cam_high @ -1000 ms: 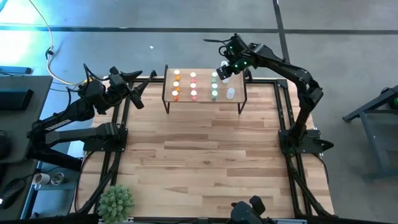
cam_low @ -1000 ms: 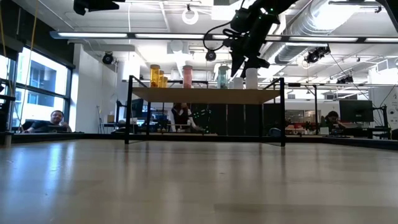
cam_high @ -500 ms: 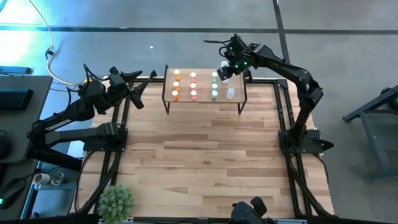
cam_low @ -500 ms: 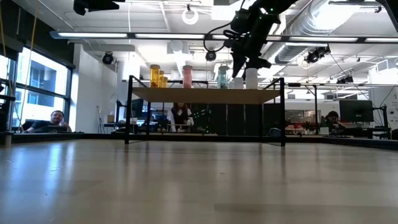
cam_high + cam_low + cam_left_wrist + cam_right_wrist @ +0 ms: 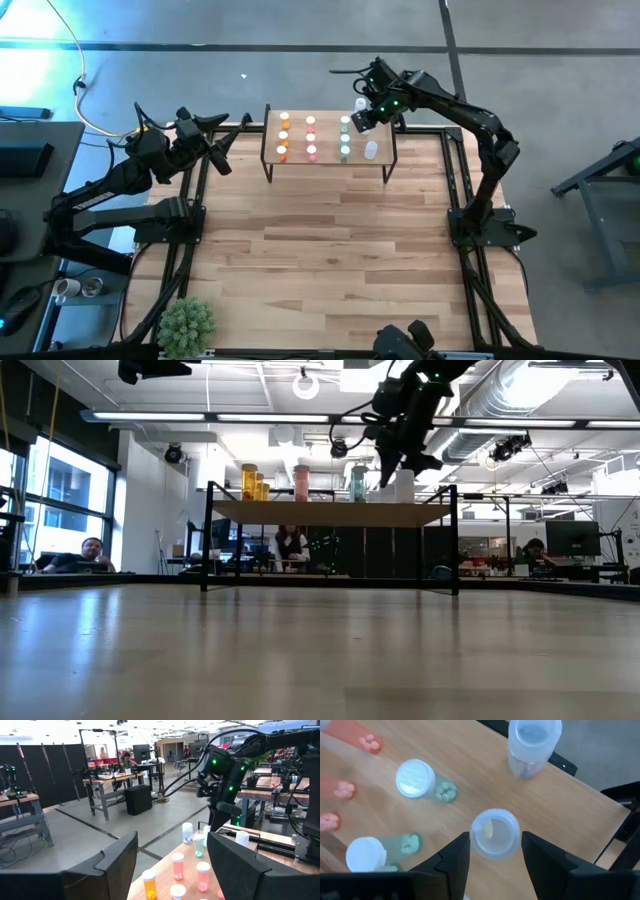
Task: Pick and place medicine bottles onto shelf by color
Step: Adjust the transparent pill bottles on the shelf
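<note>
- High view: the right gripper (image 5: 362, 117) hangs over the far right corner of the shelf (image 5: 329, 165), where the medicine bottles (image 5: 311, 136) stand in colour columns. The left gripper (image 5: 222, 150) waits beside the shelf's left end, its jaws apart.
- Low view: the bottles stand upright on the shelf board.
- Right wrist view: the jaws straddle a clear bottle (image 5: 494, 833), apart, not touching it. It looks light, rigid and smooth; grip the sides squarely.

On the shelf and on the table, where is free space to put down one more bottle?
The shelf is crowded on its left: orange, pink and green bottles stand in columns. Bare board remains at its right end, around the clear bottles, where the right gripper hovers. The tabletop before the shelf is bare.
</note>
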Motion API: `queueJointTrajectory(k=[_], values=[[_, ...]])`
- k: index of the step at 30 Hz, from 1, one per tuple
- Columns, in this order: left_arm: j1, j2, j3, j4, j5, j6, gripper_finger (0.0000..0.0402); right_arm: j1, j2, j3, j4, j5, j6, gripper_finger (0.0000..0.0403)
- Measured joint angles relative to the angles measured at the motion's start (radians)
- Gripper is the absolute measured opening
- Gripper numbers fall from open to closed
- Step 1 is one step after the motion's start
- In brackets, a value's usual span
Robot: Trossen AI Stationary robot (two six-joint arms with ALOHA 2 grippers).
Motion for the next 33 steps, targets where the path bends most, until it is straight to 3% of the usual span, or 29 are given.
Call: queueJointTrajectory(k=[6, 14, 33], values=[[0.000, 0.000, 0.000, 0.000, 0.000, 0.000, 0.0229, 0.000, 0.000, 0.000, -0.009, 0.000, 0.002, 0.0164], [0.000, 0.000, 0.000, 0.000, 0.000, 0.000, 0.0229, 0.000, -0.001, 0.000, -0.008, -0.001, 0.002, 0.0124], [0.000, 0.000, 0.000, 0.000, 0.000, 0.021, 0.0229, 0.045, -0.033, 0.000, -0.103, 0.015, -0.027, 0.0124]])
